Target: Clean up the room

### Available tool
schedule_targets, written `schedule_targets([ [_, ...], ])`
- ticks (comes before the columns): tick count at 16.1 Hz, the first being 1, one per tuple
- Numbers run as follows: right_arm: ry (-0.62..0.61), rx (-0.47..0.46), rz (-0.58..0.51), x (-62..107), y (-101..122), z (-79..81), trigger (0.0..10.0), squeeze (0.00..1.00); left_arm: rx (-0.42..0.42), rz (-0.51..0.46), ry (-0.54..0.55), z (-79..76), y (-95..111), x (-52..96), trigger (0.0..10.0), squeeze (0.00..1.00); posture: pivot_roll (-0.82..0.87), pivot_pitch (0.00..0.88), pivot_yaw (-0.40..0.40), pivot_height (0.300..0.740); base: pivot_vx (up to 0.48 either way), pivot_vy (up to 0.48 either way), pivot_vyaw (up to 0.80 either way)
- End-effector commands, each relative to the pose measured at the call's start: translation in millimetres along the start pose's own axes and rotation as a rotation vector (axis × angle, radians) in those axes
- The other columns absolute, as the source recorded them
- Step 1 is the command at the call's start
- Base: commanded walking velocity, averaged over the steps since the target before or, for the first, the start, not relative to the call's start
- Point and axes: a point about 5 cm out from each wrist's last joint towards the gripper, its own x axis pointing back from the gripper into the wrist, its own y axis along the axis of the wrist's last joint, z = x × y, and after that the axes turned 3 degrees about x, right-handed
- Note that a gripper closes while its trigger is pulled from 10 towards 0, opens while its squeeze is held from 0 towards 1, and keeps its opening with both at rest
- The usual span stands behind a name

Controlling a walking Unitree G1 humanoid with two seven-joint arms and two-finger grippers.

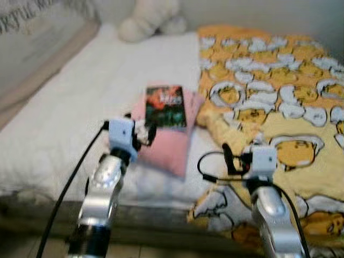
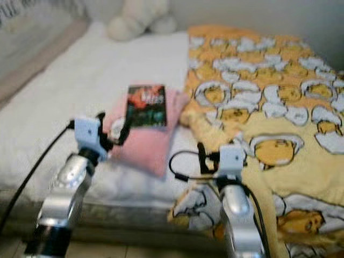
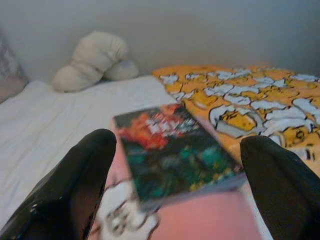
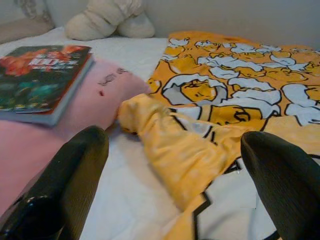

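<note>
A dark book with a red and green cover lies on a pink pillow in the middle of the white bed. My left gripper is open and hovers just before the pillow's near corner, its fingers framing the book. To the right of the pillow a yellow blanket with a cartoon print lies rumpled. My right gripper is open over the blanket's folded edge, with the book off to its side.
A cream plush toy sits at the head of the bed by the wall. A grey cushion with lettering leans at the bed's far left. The bed's front edge runs just below my arms, with floor beneath.
</note>
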Motion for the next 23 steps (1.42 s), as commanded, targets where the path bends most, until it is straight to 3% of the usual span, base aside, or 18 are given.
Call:
schedule_targets([
  [1,-0.006,0.010,-0.009,-3.4,1,0.2,10.0,0.00,0.000,0.004,0.001,2.1,0,-3.2,10.0,0.00,0.02,0.000,0.025,0.740,0.461,0.000,0.00],
  [5,0.023,-0.021,-0.015,-7.5,3,8.4,10.0,0.00,-0.022,0.005,0.017,9.2,3,-18.1,10.0,0.00,0.02,0.000,0.018,0.740,0.445,0.000,0.00],
  [8,0.020,-0.027,0.006,-6.6,0,8.3,10.0,0.00,-0.040,0.130,0.130,34.4,-6,-40.2,10.0,0.00,0.02,0.000,0.006,0.740,0.000,0.000,0.00],
  [9,0.039,-0.017,0.012,-4.1,0,8.9,10.0,0.00,-0.015,0.193,0.192,50.5,-10,-48.8,10.0,0.00,0.00,0.000,0.000,0.740,0.000,0.000,0.00],
  [12,0.053,-0.005,0.030,1.1,-2,6.7,10.0,0.00,0.046,0.247,0.268,67.2,-12,-56.4,10.0,0.00,-0.03,0.000,-0.012,0.740,0.000,0.000,0.00],
  [15,0.064,0.006,0.042,9.4,-2,4.6,10.0,0.00,0.146,0.225,0.221,58.4,-5,-68.9,10.0,0.00,-0.06,0.000,-0.019,0.740,0.000,0.000,0.00],
  [19,0.064,0.007,0.076,23.3,-5,2.7,10.0,0.00,0.072,0.210,0.126,34.5,-2,-80.2,10.0,0.00,-0.10,0.000,-0.025,0.740,0.000,0.000,0.00],
  [23,0.095,0.012,0.127,46.9,-9,7.4,10.0,0.00,0.108,0.273,0.145,17.7,-21,-75.7,10.0,0.00,-0.14,0.000,-0.033,0.740,0.000,0.000,0.00],
])
